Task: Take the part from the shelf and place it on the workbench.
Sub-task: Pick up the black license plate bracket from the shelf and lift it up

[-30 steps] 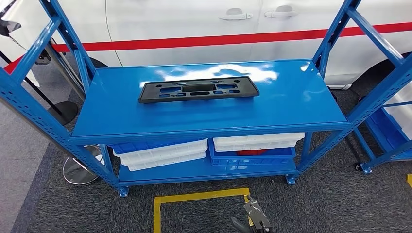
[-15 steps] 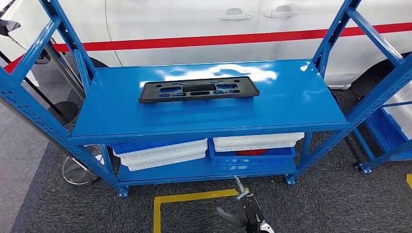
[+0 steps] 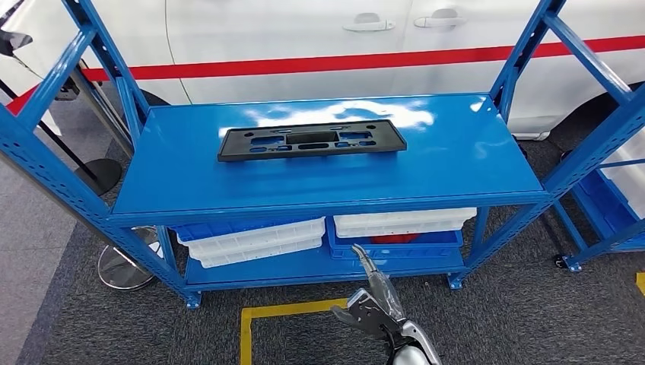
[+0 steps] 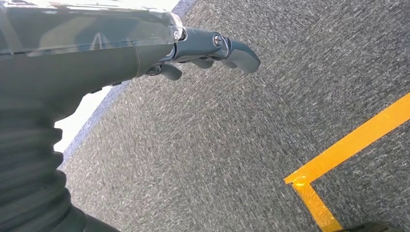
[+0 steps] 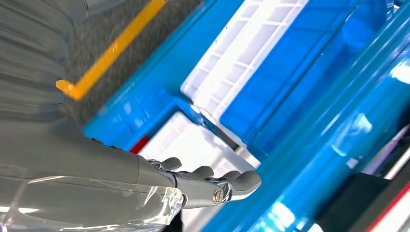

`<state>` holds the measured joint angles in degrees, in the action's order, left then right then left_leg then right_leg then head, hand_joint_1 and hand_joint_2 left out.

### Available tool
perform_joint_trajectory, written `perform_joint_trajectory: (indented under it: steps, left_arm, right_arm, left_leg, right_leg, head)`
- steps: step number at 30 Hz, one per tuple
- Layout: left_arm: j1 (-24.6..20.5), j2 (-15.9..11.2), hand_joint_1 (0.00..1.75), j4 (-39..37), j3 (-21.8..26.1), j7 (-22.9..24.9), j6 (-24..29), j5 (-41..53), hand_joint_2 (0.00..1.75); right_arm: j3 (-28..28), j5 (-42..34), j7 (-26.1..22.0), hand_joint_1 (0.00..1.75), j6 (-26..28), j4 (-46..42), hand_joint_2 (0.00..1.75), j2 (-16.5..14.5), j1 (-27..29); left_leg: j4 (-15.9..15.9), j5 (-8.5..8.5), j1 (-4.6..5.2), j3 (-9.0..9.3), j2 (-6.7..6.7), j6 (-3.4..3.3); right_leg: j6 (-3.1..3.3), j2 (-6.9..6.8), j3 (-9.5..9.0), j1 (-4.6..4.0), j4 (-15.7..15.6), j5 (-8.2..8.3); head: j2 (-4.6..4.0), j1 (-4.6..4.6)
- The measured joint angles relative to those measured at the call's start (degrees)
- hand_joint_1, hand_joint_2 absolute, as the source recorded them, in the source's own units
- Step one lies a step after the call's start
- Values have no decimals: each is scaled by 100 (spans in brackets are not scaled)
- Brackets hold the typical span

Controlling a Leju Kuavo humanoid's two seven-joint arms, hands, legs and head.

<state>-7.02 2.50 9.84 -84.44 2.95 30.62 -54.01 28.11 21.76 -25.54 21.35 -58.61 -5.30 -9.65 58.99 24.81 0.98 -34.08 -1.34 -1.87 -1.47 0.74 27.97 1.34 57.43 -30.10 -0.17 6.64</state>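
Our right hand [image 3: 374, 303] open and empty near the shelf [image 3: 335, 179], black part [image 3: 310, 140] lying on top, our left hand [image 4: 203, 48] open over carpet [image 4: 232, 145]

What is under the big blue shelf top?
Under the shelf top sit white trays and a blue bin holding something red. What else the bin holds is hidden.

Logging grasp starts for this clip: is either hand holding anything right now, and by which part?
Nothing is held. The right hand is empty in front of the shelf; the black part lies untouched; the left hand hangs empty.
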Motion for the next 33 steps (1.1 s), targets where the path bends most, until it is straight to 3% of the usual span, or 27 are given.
perform_joint_trajectory:
  steps: [8, 11, 15, 21, 28, 32, 33]
  left_arm:
    - [-100, 27, 0, -4, -61, 12, -43, 8, 175]
    - [-142, 43, 0, -6, -82, 22, -54, -26, 175]
    - [-172, 46, 0, -7, -124, 59, -72, -83, 175]
    - [-188, 46, 0, -9, -145, 59, -58, -163, 175]
    - [-197, 45, 0, -9, -145, 7, -41, -220, 175]
    - [-189, 45, 0, -9, -109, -236, -80, -408, 0]
    - [-186, 45, 0, -9, -74, -330, -127, -499, 0]
  right_arm:
    - [1, 1154, 254, 0, 137, 84, 175, 233, -1010]
    - [38, 1896, 288, 0, 476, 388, 175, 267, -1553]
    - [379, 3679, 853, 0, 1296, 822, 175, 278, -2316]
    - [1023, 5513, 1798, 0, 1619, 1402, 175, 258, -3008]
    - [1414, 5730, 1924, 0, 1563, 1925, 175, 216, -3357]
    - [1458, 5499, 1881, 0, 1418, 2237, 175, 197, -3394]
    - [1459, 5430, 1870, 0, 1399, 2313, 175, 196, -3394]
  left_leg:
    - [1, -14, 0, -3, 2, -14]
    - [1, -20, 0, -6, 2, -18]
    - [2, -23, 0, -7, 1, -20]
    - [2, -24, 0, -16, -5, -21]
    - [2, -23, 0, -19, -6, -22]
    - [2, -23, 0, -20, -7, -22]
    - [2, -23, 0, -20, -7, -22]
  right_leg:
    - [-22, 3, 3, 1, -1, 17]
    - [-25, 3, 3, 1, -1, 23]
    - [-26, 3, 3, 1, -1, 25]
    - [-26, -3, 2, 1, -3, 25]
    - [-26, -3, 1, 1, -9, 25]
    - [-27, -3, 1, 1, -12, 25]
    - [-28, -3, 1, 2, -13, 26]
  head:
    - [0, 0]
    - [0, 0]
    - [-1, 0]
    - [-1, 0]
    - [-1, 0]
    - [-1, 0]
    - [-1, 0]
